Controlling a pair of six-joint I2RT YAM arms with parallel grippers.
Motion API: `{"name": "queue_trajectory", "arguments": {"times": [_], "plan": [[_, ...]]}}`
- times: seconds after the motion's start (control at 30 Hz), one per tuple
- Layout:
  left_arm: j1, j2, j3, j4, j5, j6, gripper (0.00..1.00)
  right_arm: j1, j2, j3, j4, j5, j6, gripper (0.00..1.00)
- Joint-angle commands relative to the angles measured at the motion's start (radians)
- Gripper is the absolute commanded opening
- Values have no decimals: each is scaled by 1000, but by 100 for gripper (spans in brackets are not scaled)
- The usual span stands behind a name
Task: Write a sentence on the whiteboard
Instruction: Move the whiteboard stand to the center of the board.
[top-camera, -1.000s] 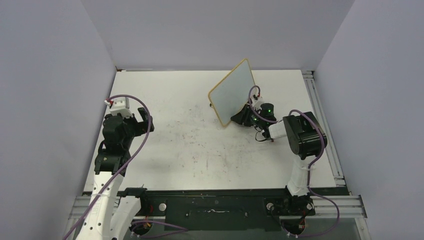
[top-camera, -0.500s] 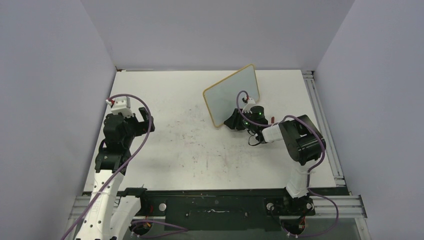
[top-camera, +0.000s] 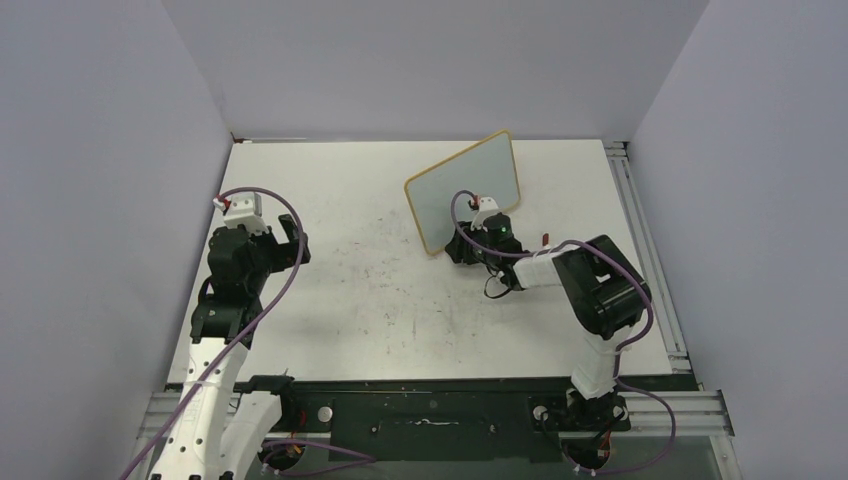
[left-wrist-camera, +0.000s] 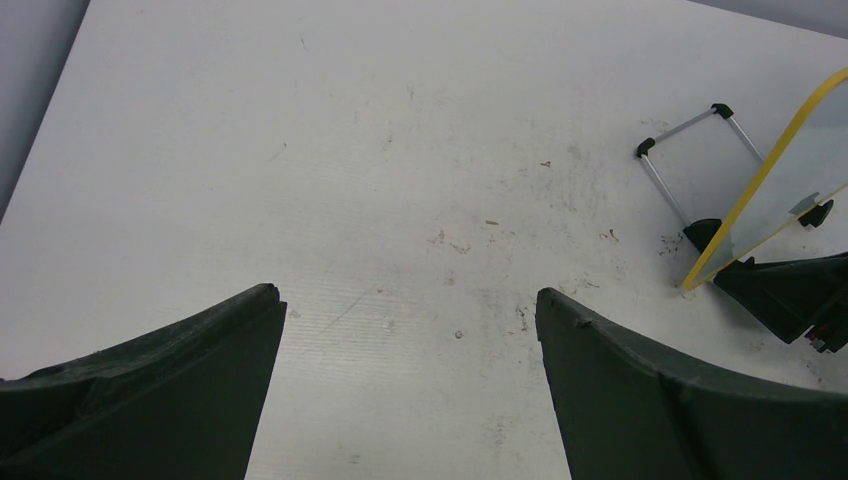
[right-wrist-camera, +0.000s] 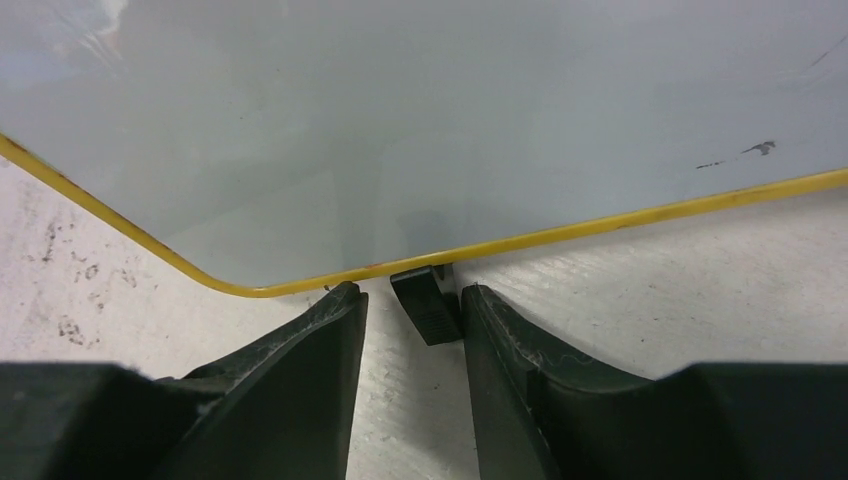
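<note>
Right pincer (right-wrist-camera: 410, 292): released partway, fingers (right-wrist-camera: 300, 350) low over the bench (top-camera: 380, 300), flanking one black foot (right-wrist-camera: 425, 305) under the near edge of the whiteboard (top-camera: 465, 190); bare gap beside the foot, nothing grasped. Left pincer (left-wrist-camera: 405, 293): released wide, above scuff marks (left-wrist-camera: 450, 240) near the left edge of the bench. Position of whiteboard: near the far edge, right of centre, tilted upright, wire stand (left-wrist-camera: 690, 150) behind it, closing off the way beyond the right pincer.
</note>
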Motion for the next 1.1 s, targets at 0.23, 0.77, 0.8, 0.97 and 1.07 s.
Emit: {"name": "queue_trajectory", "arguments": {"times": [0.23, 0.77, 0.8, 0.97, 1.07], "plan": [[-4, 9, 29, 25, 16, -2, 96, 89, -18, 65, -97, 169, -136, 31], [-4, 12, 30, 24, 18, -3, 96, 159, -33, 37, -64, 202, -129, 5], [-4, 13, 29, 23, 18, -3, 96, 166, -35, 32, -60, 202, -128, 5], [-4, 13, 30, 22, 18, -3, 96, 198, -49, 4, -39, 217, -104, 5], [-4, 13, 31, 22, 18, -3, 96, 228, -59, -14, -20, 227, -83, 5]]}}
